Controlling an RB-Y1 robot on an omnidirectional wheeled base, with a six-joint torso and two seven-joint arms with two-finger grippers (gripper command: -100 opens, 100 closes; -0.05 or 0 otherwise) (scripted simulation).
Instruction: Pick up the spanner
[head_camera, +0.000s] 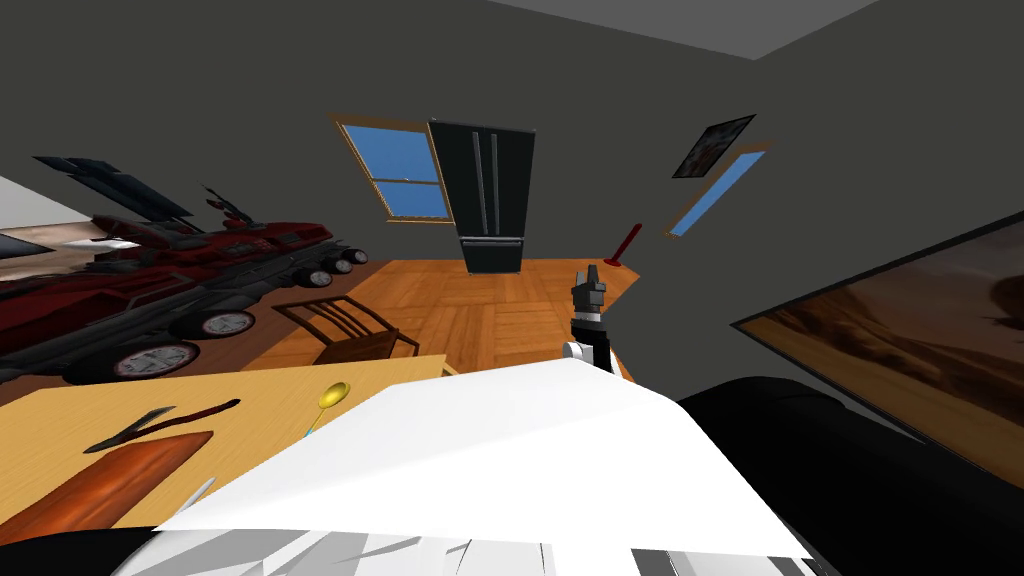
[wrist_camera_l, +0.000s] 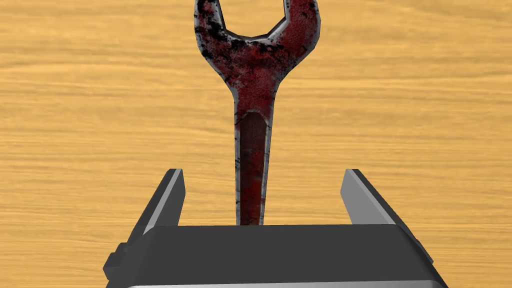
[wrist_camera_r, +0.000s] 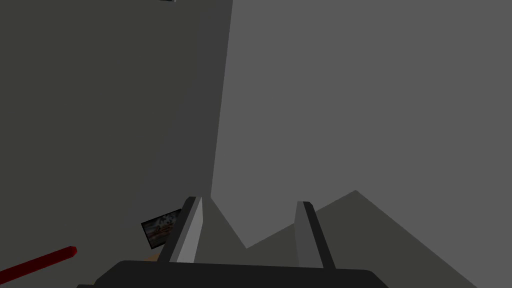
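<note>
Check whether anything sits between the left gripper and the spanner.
Nothing visible does. The spanner lies on the wooden table, its handle running between the fingers of the open left gripper, with bare wood on either side.

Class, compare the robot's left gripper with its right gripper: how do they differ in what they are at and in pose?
The left gripper straddles the handle of the dark red spanner, fingers clear of it; the right gripper has nothing between its fingers. The left gripper points down at a wooden tabletop; the right gripper is held up at the robot's right, away from that table. Both stand open.
</note>
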